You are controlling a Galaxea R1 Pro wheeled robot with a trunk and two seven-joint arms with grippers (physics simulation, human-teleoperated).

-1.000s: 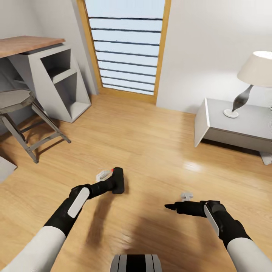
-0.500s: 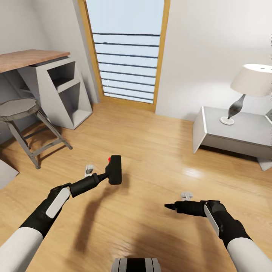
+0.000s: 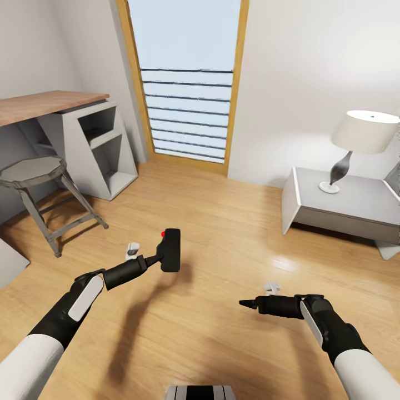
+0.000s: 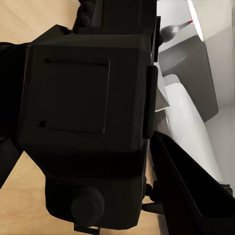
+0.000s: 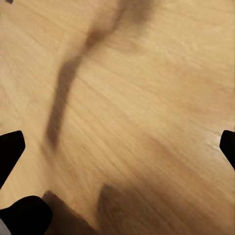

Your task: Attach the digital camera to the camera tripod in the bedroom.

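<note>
Since half a second ago the head camera has tilted up, showing more window (image 3: 186,83); the arms look unchanged. The left gripper (image 3: 157,259) stays clamped on the camera (image 3: 170,250), held in the air above the wood floor (image 3: 222,233), red button up. The right gripper (image 3: 245,303) hovers with nothing in it; from the wrist its tips sit wide apart. Around: one counter (image 3: 44,104) with one stool (image 3: 34,173) beside it, one nightstand (image 3: 344,203), one lamp (image 3: 355,139).

Left tool (image 3: 157,261) clamped around a load; right tool (image 3: 244,303) spread apart.
</note>
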